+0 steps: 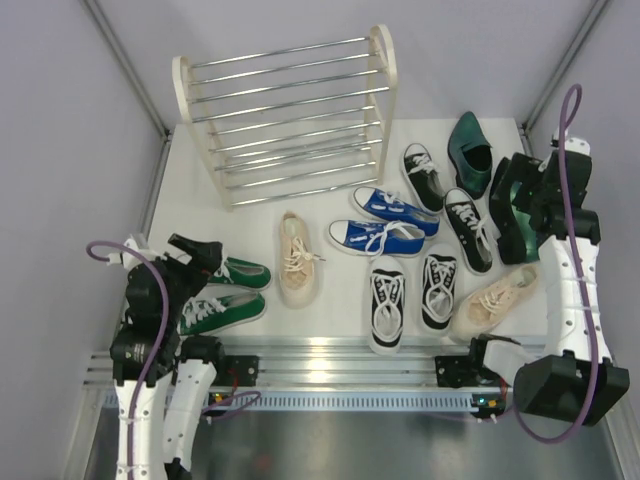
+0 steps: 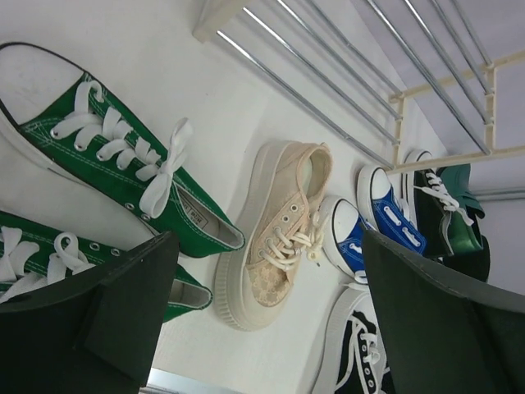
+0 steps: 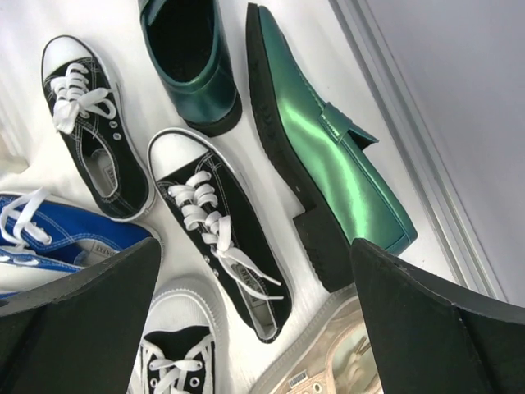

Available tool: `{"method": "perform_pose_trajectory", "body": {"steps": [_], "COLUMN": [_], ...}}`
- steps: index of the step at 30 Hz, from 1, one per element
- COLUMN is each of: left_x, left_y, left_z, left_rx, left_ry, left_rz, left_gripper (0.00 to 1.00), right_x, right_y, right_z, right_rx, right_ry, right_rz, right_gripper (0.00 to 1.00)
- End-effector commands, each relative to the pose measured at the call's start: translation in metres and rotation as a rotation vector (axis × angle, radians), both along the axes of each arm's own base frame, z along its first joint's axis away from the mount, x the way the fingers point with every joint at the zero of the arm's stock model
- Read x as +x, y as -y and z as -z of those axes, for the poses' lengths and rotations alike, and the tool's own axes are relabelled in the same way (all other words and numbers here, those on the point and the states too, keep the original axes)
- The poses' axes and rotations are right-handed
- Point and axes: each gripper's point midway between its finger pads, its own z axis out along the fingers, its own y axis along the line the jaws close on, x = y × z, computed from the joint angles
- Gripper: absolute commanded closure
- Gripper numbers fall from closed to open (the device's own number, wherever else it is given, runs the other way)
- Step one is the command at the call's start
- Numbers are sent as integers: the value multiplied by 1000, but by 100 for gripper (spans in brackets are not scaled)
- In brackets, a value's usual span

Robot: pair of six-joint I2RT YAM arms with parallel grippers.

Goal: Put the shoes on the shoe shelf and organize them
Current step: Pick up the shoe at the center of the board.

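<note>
White bench [image 1: 195, 215]. At its far edge, left of centre: shoe shelf [image 1: 384, 70], upright, chrome rods between cream side panels. Over the near left corner: left tool [image 2: 267, 246], spread wide, gripping nothing, above the green sneakers [image 1: 240, 272]. Along the right edge: right tool [image 3: 256, 246], equally wide and gripping nothing, above the dark green dress shoes [image 3: 328, 156], close together near the far right corner. All shoes on the bench itself, in front of the shelf: blue pair [image 1: 395, 207] at centre, four black-and-white sneakers [image 1: 468, 230] right of centre, one beige sneaker [image 1: 297, 258] just before the shelf, the other [image 1: 492, 303] by the near right edge.
</note>
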Motion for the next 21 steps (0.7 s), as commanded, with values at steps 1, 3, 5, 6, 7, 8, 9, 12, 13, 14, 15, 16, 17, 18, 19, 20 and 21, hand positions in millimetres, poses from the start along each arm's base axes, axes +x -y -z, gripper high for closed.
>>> {"method": "perform_pose_trajectory", "body": {"steps": [1, 3, 5, 6, 7, 8, 9, 12, 13, 14, 15, 16, 17, 18, 19, 20, 21], "left_x": [-2, -2, -1, -1, -1, 0, 0, 3, 4, 8, 10, 11, 17, 20, 22, 27, 31], "left_y": [8, 10, 12, 12, 13, 14, 14, 18, 19, 20, 20, 30, 34, 36, 37, 37, 37], "left_z": [6, 8, 10, 12, 13, 14, 15, 21, 22, 25, 28, 29, 32, 30, 31, 36, 30], "left_rx": [-84, -119, -148, -158, -168, -188, -199, -237, -244, -248, -251, -271, -272, -275, -270, -266, -261], "left_ry": [-14, -18, -26, -29, -32, -37, -40, -71, -83, -111, -129, -148, -177, -188, -204, -239, -233], "left_rz": [0, -5, -13, -14, -18, -25, -27, -33, -29, -30, -34, 15, 35, 46, 59, 54, 54], "left_gripper": [2, 2, 2, 2, 2, 2, 2, 2, 2, 2, 2, 2, 2, 2, 2, 3, 3], "right_x": [5, 7, 5, 1, -2, -9, -16, -37, -39, -45, -62, -67, -72, -72, -74, -76, -75], "right_y": [-8, -33, -64, -78, -92, -114, -129, -162, -167, -179, -192, -197, -204, -206, -209, -210, -211], "right_z": [-24, -29, -34, -40, -41, -41, -43, -36, -33, -32, -21, -20, -16, -17, -17, -13, -14], "right_rx": [4, 9, -8, -18, -26, -35, -43, -50, -68, -76, -42, -55, -23, -21, -11, -6, -9], "right_ry": [56, 69, 91, 114, 129, 153, 169, 165, 159, 160, 111, 123, 117, 132, 138, 136, 150], "right_rz": [-47, -228, -465, -556, -647, -808, -899, -1122, -1159, -1226, -1313, -1376, -1403, -1406, -1416, -1419, -1421], "right_gripper": [1, 0, 1, 1, 1, 1, 1, 1, 1, 1, 1, 0, 1, 1, 1, 0, 1]}}
